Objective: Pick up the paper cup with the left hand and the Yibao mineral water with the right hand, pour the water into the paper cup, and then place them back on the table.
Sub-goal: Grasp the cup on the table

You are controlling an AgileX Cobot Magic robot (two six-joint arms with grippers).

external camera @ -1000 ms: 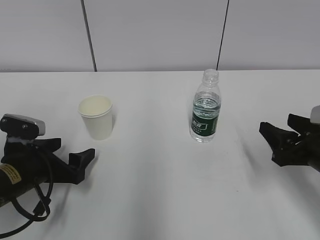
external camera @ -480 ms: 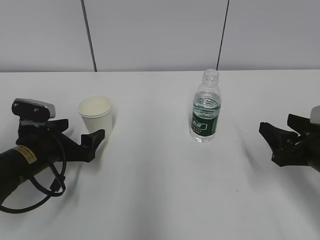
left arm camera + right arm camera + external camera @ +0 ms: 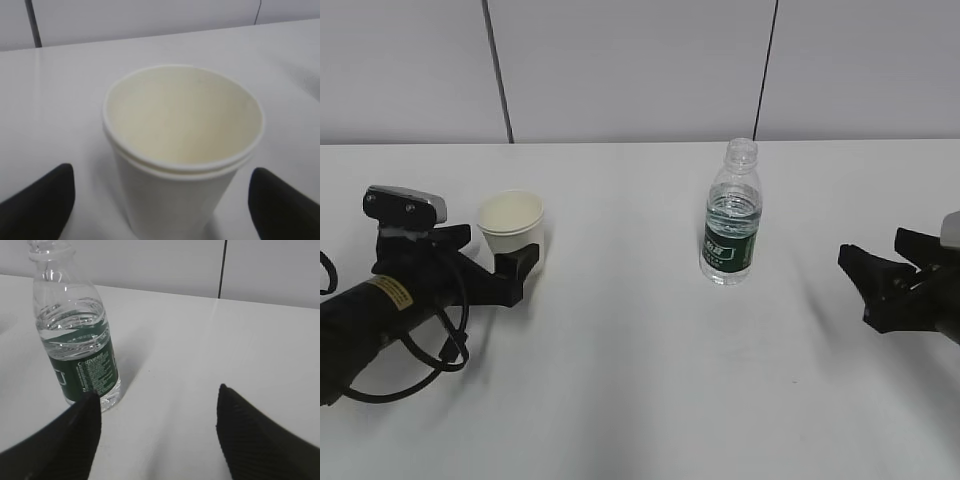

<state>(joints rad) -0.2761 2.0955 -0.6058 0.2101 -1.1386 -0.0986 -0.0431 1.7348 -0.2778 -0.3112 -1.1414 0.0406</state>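
The cream-white paper cup (image 3: 512, 222) stands upright on the white table (image 3: 640, 400), left of centre. My left gripper (image 3: 500, 250) is open, its two black fingers on either side of the cup without touching it; in the left wrist view the cup (image 3: 182, 150) fills the middle, between the fingertips (image 3: 40, 200). The Yibao water bottle (image 3: 731, 215), with a dark green label, stands right of centre. My right gripper (image 3: 880, 270) is open and empty, well to the right of it. In the right wrist view the bottle (image 3: 77, 335) is beyond the left fingertip (image 3: 75, 435).
A grey panelled wall (image 3: 640, 70) with two dark vertical seams runs behind the table's far edge. A black cable (image 3: 430, 360) loops under the left arm. Bare tabletop lies between cup and bottle and in front of them.
My left arm has moved forward and to the right until its open fingers straddle the cup. The right arm, the bottle and the cup have not moved.
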